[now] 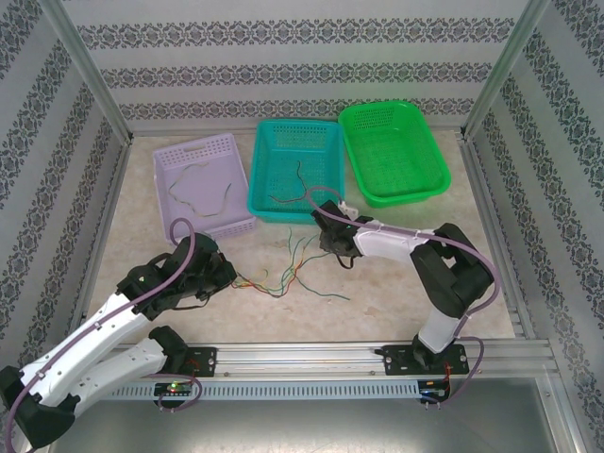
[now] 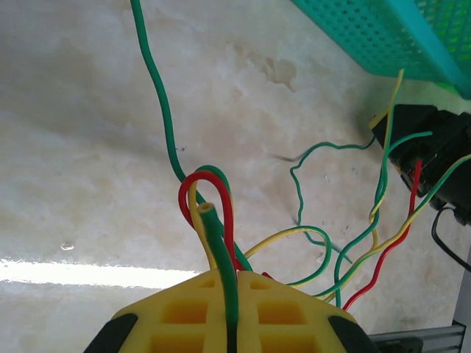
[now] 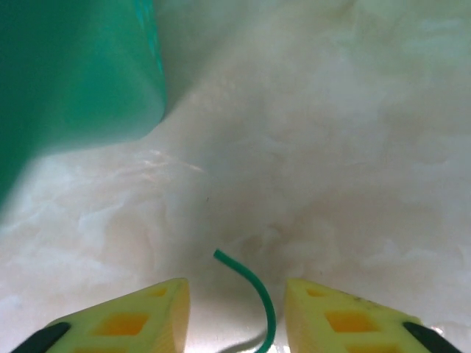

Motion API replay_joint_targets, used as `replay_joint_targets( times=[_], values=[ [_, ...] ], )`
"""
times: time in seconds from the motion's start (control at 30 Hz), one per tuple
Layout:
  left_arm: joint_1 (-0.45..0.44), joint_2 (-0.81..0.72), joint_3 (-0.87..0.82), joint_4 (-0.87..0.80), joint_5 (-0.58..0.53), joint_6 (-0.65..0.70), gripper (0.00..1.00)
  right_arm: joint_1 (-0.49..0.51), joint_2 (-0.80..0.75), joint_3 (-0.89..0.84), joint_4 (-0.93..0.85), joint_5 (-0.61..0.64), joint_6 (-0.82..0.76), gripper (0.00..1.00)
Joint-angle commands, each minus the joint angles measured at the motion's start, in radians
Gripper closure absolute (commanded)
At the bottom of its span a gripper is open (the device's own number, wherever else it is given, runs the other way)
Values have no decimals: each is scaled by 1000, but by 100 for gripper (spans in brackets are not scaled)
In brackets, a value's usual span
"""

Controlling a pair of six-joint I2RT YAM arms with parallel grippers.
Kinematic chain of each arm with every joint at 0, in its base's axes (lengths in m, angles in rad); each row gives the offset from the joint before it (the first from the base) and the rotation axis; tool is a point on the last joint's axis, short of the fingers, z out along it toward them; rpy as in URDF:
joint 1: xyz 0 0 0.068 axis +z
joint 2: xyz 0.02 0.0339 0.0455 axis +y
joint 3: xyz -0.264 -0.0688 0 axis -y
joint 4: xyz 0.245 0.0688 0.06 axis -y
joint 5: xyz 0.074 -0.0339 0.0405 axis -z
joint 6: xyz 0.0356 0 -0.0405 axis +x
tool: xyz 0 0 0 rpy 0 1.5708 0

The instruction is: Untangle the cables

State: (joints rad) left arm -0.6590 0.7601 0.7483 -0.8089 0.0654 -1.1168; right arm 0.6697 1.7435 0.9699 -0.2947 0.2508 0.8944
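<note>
The cables (image 1: 283, 274) lie as a loose tangle of green, yellow and red strands on the table between my two grippers. My left gripper (image 1: 223, 274) is at the tangle's left end. In the left wrist view it (image 2: 234, 278) is shut on a bunch of cables (image 2: 213, 220): a green end, a red loop and a yellow strand stick out past the yellow pads. My right gripper (image 1: 332, 243) hangs low at the tangle's right end, just in front of the teal basket. Its jaws (image 3: 235, 309) stand open, and a curved green cable end (image 3: 256, 285) rises between them without touching either pad.
Three baskets stand in a row at the back: a purple one (image 1: 193, 148) with thin cables inside, a teal one (image 1: 253, 193) with a dark and a green strand, and a green one (image 1: 392, 156). The teal basket's corner (image 3: 73, 73) is close to the right gripper.
</note>
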Motion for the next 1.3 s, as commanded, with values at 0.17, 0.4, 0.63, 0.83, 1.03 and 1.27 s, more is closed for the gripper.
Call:
replay_joint_targets(
  times=[0.17,0.4,0.63,0.83,1.03,1.27],
  values=[
    [9,-28,10,-62,8,55,100,3,17,-36,-34,9,70,64],
    [9,-18,7,-35,6,51,100,2,-162,-36,-71,33,12,54],
    [10,15,99,-212,-170,72,100,71,-319,-70,-46,-145,-254,50],
    [10,7,133,-260,-252,83,100,211,-239,-90,-75,-415,-444,48],
    [10,27,155,-273,-266,92,100,281,-113,-45,-94,-381,-460,45],
    [10,21,162,-268,-258,100,100,292,50,43,-137,-278,-446,56]
  ],
)
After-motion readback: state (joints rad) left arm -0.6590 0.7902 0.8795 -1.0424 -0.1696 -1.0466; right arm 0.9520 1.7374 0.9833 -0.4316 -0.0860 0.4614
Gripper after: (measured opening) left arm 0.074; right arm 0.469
